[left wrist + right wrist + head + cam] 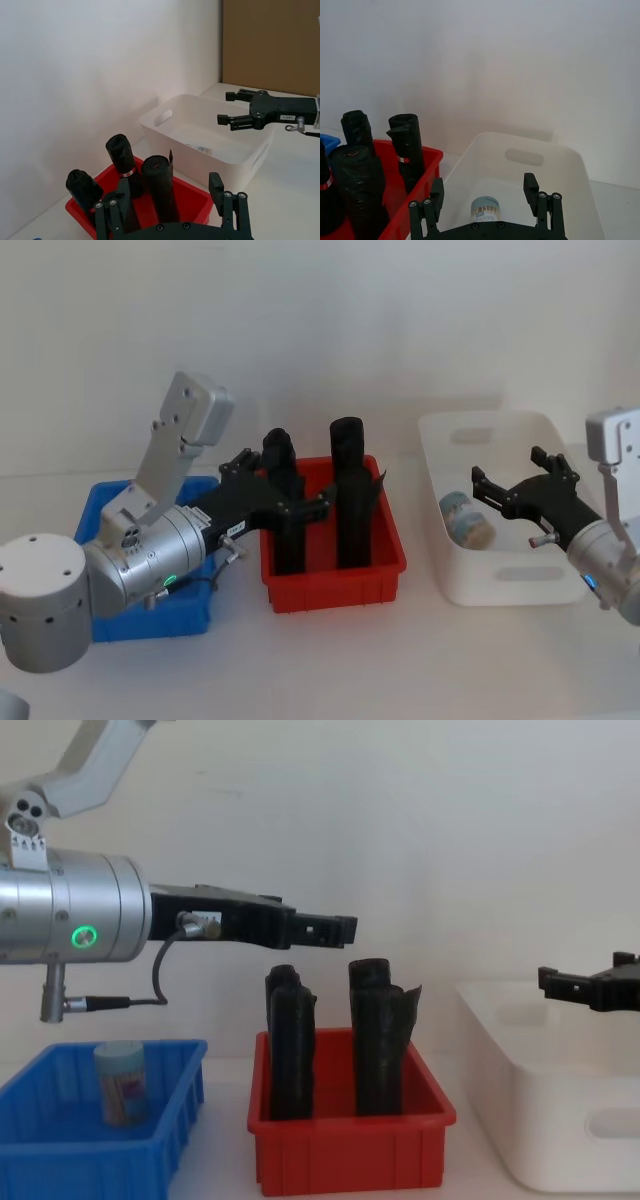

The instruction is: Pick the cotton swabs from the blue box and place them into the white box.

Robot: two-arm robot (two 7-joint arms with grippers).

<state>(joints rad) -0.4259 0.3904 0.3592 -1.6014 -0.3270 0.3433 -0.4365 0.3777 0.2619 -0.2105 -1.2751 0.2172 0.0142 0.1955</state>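
White table [330, 660], cotton swabs [466, 519] in white box [500, 585] (right gripper [508, 468] spread above)

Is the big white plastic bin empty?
Not empty: one small clear tub of cotton swabs, pale blue lid, sits inside the large white plastic bin.

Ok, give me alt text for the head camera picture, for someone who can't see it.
A tub of cotton swabs lies inside the white box, with the right end effector open over it. The left end effector reaches, open, over the red bin of black rolls, beside the blue box.
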